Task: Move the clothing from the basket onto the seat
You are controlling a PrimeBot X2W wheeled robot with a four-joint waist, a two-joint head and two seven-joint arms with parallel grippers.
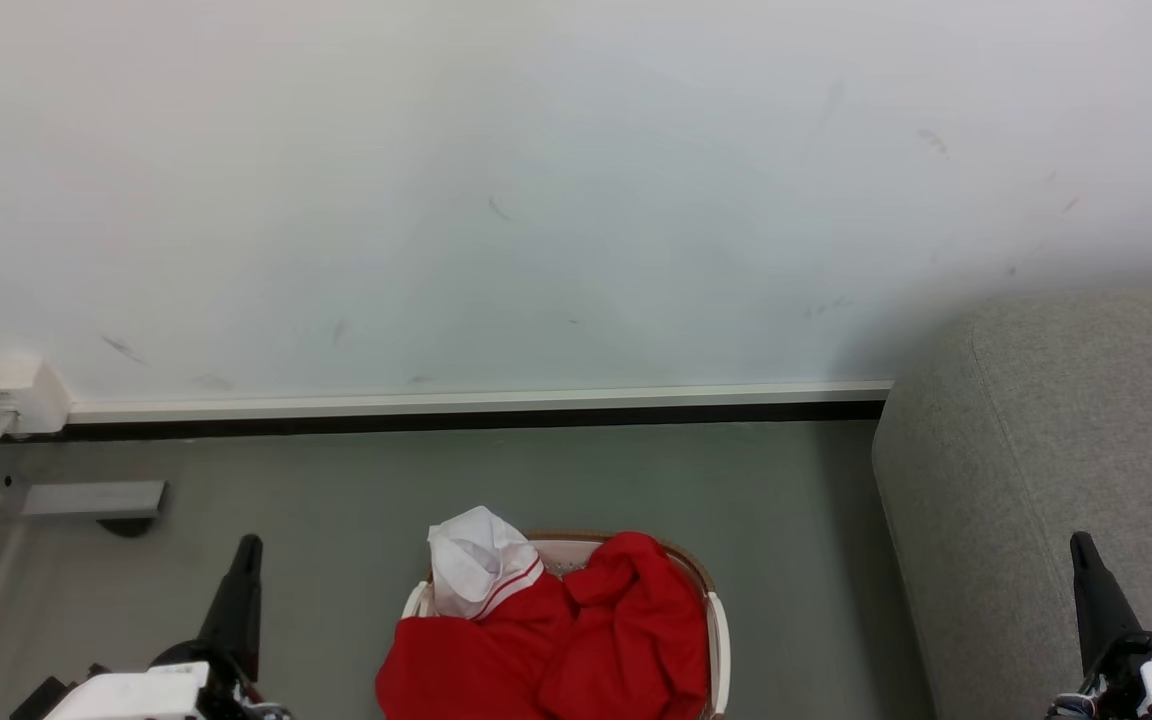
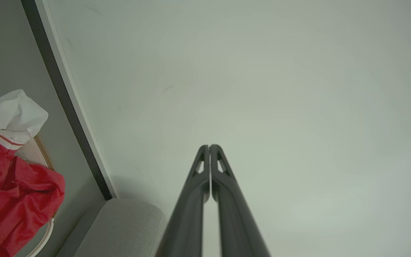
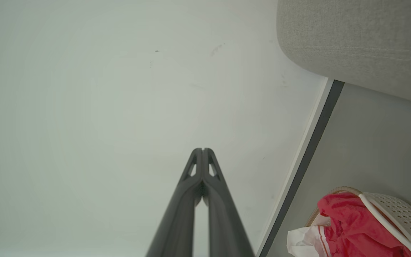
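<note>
Head view: clothing fills the basket, between both grippers, below their tips, seemingly nearer the left gripper. Right gripper is by the seat. Both fingers pressed together, empty.

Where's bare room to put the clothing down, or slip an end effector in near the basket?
Free: grey seat, bare as far as visible; floor between basket and baseboard; floor strip between basket and seat. Crowded: basket interior, clothing heaped over the rim.

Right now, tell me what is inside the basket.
Red clothing with white trim is heaped in the basket. Its bottom and anything beneath the heap are covered.
</note>
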